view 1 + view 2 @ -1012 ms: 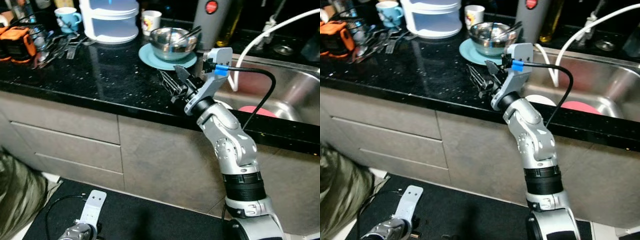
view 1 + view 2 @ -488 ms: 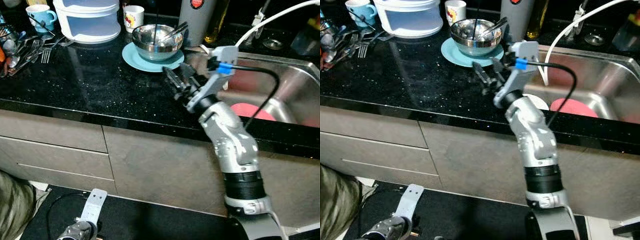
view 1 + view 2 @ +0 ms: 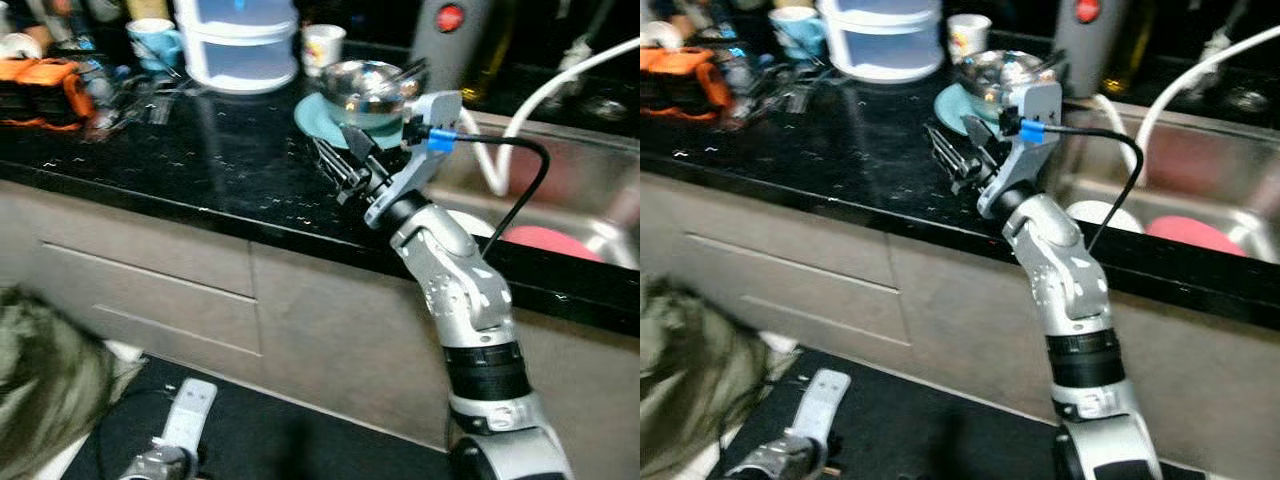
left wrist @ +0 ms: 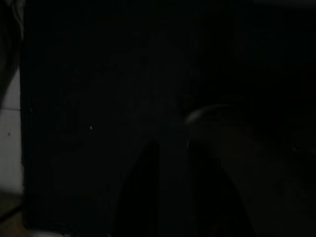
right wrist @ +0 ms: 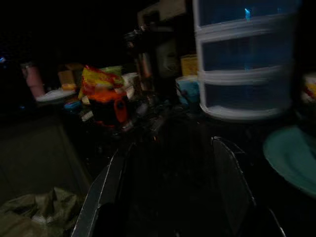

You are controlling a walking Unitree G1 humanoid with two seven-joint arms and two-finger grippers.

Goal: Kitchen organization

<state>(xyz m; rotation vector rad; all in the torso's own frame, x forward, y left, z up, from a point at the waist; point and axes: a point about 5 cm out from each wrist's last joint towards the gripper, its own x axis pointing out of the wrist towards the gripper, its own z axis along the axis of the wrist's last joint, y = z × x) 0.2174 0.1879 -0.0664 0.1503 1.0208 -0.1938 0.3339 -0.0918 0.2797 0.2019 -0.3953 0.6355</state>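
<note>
Steel bowl [image 3: 372,92] on its teal plate [image 3: 320,115] sits at the back of the black table [image 3: 200,150], just left of the sink [image 3: 570,190], with utensils sticking up out of it. It looks like the likeliest target for tidying. The right tool [image 3: 340,165] hovers over the table's front part, just short of the plate, its two black fingers spread and holding nothing, as the right wrist view confirms. I'd call this the approach step: nothing is grasped yet. The next move calls for a reach forward and slightly right to the bowl's rim, then a careful pinch, since the bowl could slide on the plate.

Around it: a white stacked drawer unit [image 3: 238,45], a blue mug [image 3: 155,40] and a small printed cup [image 3: 322,42] along the back, loose cutlery [image 3: 150,95] and an orange object [image 3: 40,85] at far left. A white hose [image 3: 530,105] curves over the sink, and a pink dish [image 3: 550,240] lies inside it. The left tool [image 3: 160,462] hangs idle down low; I cannot tell its fingers' state.
</note>
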